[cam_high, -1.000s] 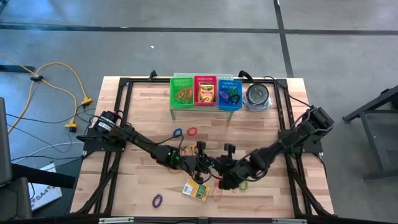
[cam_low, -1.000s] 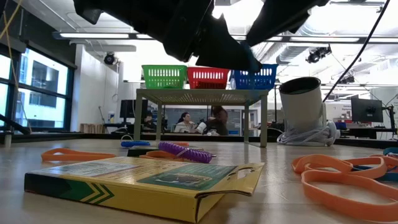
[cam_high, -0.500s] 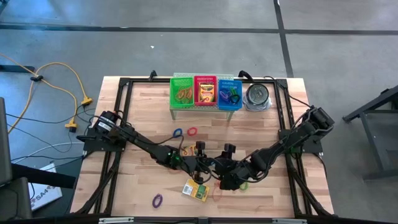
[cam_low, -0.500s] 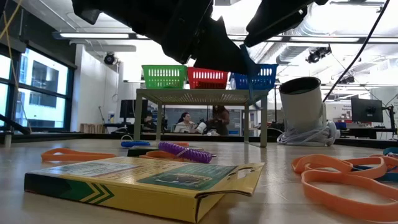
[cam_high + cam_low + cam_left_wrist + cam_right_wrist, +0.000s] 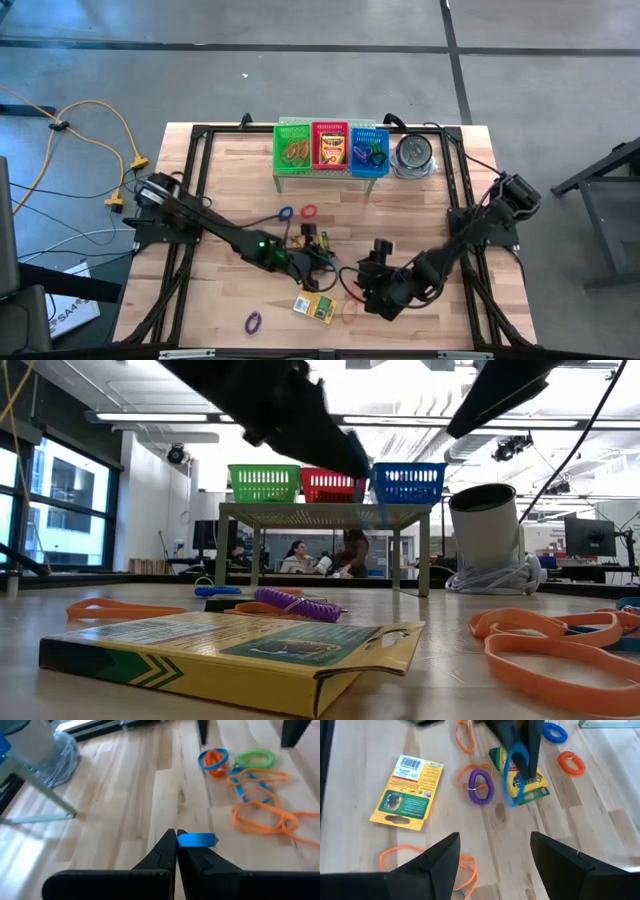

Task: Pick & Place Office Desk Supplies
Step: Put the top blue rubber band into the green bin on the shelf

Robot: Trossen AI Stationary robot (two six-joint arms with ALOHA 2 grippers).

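1. Two arms over the desk [image 5: 215, 185], both toward its front half. The left gripper [image 5: 176, 851] has its jaws together, clamped on a blue rubber band [image 5: 197, 839] lifted clear of the wood; in the right wrist view the loop [image 5: 512, 775] hangs from those jaws above a crayon box [image 5: 522, 780].
2. The right gripper [image 5: 495, 852] hovers near the front edge with its jaws apart, nothing between them; a second crayon box [image 5: 407, 790] and a purple coiled band [image 5: 481, 786] lie on the desk ahead of it.
3. Three baskets on a rack at the back edge: green [image 5: 294, 148], red [image 5: 330, 148], blue [image 5: 368, 150]. One round tin [image 5: 413, 154] stands just beside the blue basket.
4. Loose orange bands [image 5: 260, 815] lie near the front right; the left back corner has bare wood.
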